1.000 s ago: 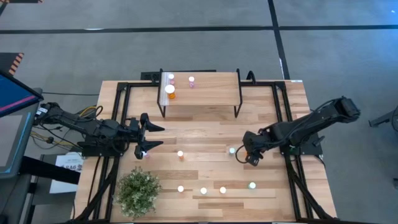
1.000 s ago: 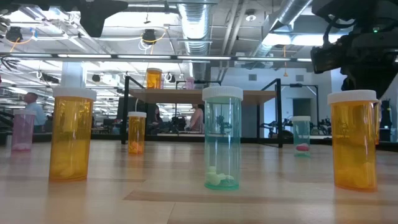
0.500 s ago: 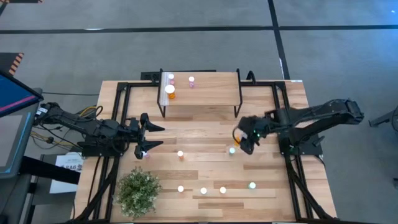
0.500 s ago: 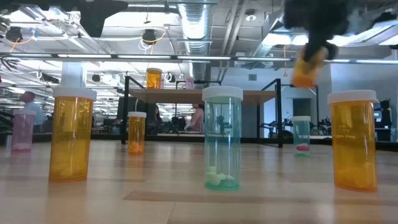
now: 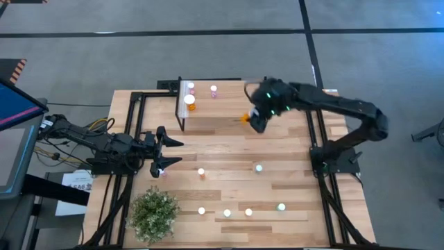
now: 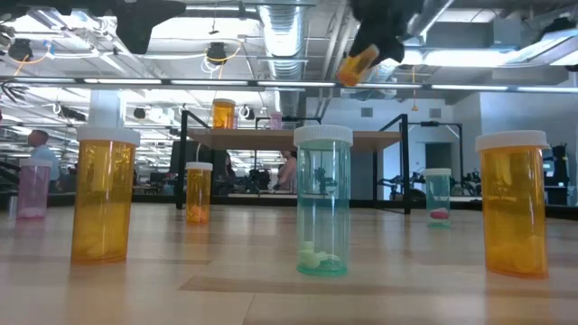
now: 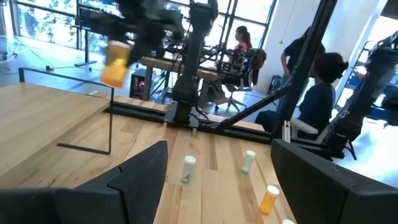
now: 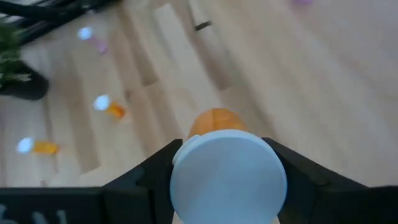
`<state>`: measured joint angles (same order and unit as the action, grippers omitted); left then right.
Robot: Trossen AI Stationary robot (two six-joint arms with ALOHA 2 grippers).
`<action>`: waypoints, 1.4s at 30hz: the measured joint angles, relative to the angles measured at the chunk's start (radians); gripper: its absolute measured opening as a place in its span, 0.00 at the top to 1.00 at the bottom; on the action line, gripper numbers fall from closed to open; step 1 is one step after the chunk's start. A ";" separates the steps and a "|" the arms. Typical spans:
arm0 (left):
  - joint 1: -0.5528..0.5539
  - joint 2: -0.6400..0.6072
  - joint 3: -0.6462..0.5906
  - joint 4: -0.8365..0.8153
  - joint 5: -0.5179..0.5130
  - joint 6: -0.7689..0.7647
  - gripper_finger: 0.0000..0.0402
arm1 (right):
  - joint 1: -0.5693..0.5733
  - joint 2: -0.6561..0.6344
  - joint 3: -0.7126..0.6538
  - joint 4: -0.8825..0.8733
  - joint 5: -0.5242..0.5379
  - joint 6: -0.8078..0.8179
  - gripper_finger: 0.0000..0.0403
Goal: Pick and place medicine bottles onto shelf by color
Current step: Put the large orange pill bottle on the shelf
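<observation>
My right gripper point(image 5: 254, 119) hangs over the near right part of the shelf point(image 5: 225, 104), shut on a small orange medicine bottle point(image 5: 245, 118) with a white cap point(image 8: 229, 177). On the shelf stand a larger orange bottle point(image 5: 189, 103), a white-capped bottle point(image 5: 191, 87) and a pink one point(image 5: 214, 90). Several more bottles stand on the table, among them an orange one point(image 5: 201, 171) and a teal one point(image 5: 259, 167). My left gripper point(image 5: 179, 151) waits open at the table's left, level, next to a pink bottle point(image 5: 161, 171). My right gripper pinches the orange bottle between its two fingers point(image 8: 146, 180) at the cap end point(image 8: 186, 155). The orange body point(image 8: 216, 119) sticks out beyond the fingertips. The fingers slant down from the table's right. The bottle is tilted, bottom lowest point(image 6: 348, 74), clear of shelf and table.
A potted plant point(image 5: 154, 213) stands at the near left corner. Black frame rails point(image 5: 316, 132) run along both sides of the table. A row of bottles point(image 5: 227, 212) stands near the front edge. People sit in the room behind the table point(image 7: 314, 93).
My right gripper has risen from the table's right middle and swung toward the far edge and left, to above the shelf. It carries the orange bottle, which is now high above the table and tilted.
</observation>
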<state>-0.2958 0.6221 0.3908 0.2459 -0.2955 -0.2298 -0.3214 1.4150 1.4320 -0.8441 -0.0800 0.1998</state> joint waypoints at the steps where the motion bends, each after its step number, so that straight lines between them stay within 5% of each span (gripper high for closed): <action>1: 0.000 0.000 0.000 0.000 0.000 0.000 0.32 | -0.025 0.031 0.041 -0.016 -0.001 -0.019 0.44; 16: 0.000 0.000 0.000 -0.001 0.000 0.006 0.32 | -0.300 0.450 0.553 -0.374 -0.002 -0.148 0.44; 27: 0.000 0.000 0.000 -0.009 0.001 0.002 0.32 | -0.372 0.556 0.569 -0.454 0.003 -0.159 0.45; 42: 0.000 0.000 0.000 -0.009 0.001 -0.002 0.32 | -0.381 0.547 0.569 -0.423 0.011 -0.153 0.32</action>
<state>-0.2958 0.6224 0.3908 0.2371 -0.2947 -0.2314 -0.7021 1.9621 2.0014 -1.2671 -0.0692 0.0471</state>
